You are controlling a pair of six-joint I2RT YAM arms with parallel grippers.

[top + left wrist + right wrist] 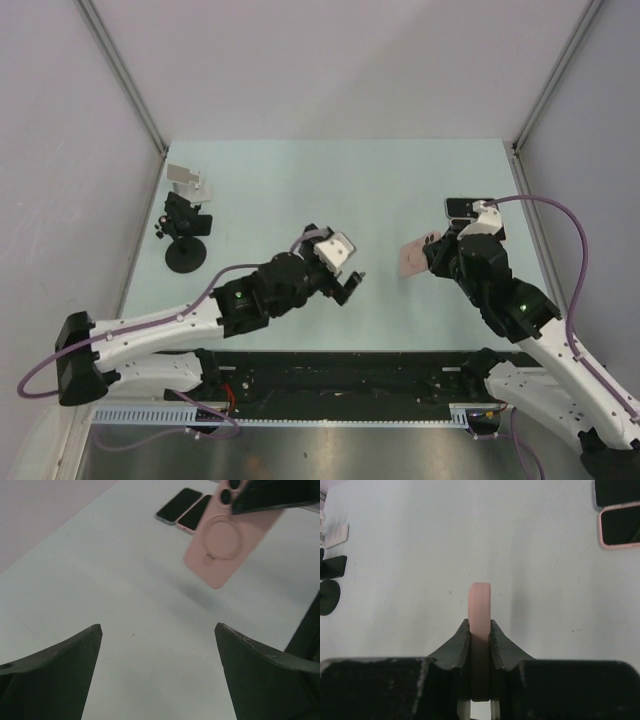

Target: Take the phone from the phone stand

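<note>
My right gripper (432, 252) is shut on a pink-cased phone (415, 256) and holds it above the table, right of centre. In the right wrist view the phone (480, 605) stands edge-on between the fingers (461, 642). In the left wrist view its back with a ring (227, 542) hangs in the air, gripped at the top by the right gripper (275, 497). The black phone stand (186, 240) with a round base stands at the far left, with no phone on it. My left gripper (350, 285) is open and empty near the table's middle.
Two other phones (470, 208) lie flat at the back right; they also show in the left wrist view (185, 509) and the right wrist view (620, 525). A white holder (190, 182) stands behind the stand. The enclosure's walls border the table.
</note>
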